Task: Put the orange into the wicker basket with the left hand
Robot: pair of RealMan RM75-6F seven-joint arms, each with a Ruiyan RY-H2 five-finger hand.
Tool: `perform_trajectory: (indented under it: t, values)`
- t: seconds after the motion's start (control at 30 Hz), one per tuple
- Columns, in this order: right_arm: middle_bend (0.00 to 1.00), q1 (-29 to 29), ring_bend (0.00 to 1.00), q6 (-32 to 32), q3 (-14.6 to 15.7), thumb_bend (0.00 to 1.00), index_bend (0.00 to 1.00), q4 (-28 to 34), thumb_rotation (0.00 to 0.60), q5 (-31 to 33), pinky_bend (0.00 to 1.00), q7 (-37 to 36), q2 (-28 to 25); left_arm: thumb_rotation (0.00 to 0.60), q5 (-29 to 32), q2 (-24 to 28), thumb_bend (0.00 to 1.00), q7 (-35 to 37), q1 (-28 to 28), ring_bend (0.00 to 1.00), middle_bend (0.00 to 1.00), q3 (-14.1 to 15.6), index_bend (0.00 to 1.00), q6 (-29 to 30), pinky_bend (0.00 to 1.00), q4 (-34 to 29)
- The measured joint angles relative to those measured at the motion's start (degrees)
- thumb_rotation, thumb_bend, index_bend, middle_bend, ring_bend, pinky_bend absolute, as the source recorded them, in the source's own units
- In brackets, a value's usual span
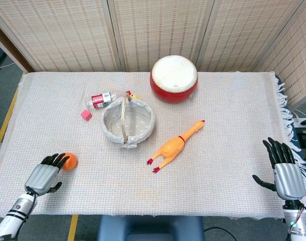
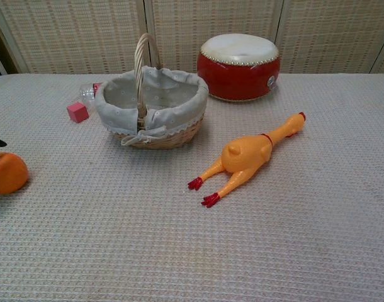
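Left robot hand (image 1: 45,173) silver-grey back, black fingers, white-and-black wrist; right robot hand (image 1: 285,173) same colours

orange (image 1: 69,160) on cloth, well left of empty wicker basket (image 1: 128,122)

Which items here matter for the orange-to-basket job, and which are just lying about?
Job:
orange
basket
left hand

Lying about:
drum
rubber chicken
bottle
pink cube
right hand, open at the table edge
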State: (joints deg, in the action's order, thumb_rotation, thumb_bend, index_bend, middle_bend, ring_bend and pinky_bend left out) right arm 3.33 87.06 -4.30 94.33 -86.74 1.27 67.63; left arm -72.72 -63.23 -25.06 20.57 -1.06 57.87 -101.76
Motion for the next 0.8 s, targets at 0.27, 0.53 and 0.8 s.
perform_trajectory:
  t: [0.27, 0.53, 0.8]
  values:
    - [0.00, 0.15, 0.00, -0.81, 0.11, 0.03, 0.00, 0.64, 0.600, 0.64, 0.00, 0.34, -0.22, 0.600, 5.13, -3.10, 0.34, -3.68, 4.34, 0.00, 0.00, -1.39, 0.00, -3.84, 0.10, 3.95]
    - [0.00, 0.17, 0.00, -0.79, -0.01, 0.03, 0.00, 0.90, 0.600, 0.83, 0.00, 0.37, -0.23, 0.600, 11.46, -5.58, 0.34, -6.68, 7.81, 0.00, 0.00, -1.81, 0.00, -6.62, 0.10, 7.51]
    - [0.00, 0.13, 0.00, -0.80, -0.18, 0.03, 0.00, 1.25, 0.600, 1.26, 0.00, 0.01, -0.21, 0.600, 14.04, -7.75, 0.34, -7.54, 9.67, 0.00, 0.00, -0.93, 0.00, -7.08, 0.13, 9.22]
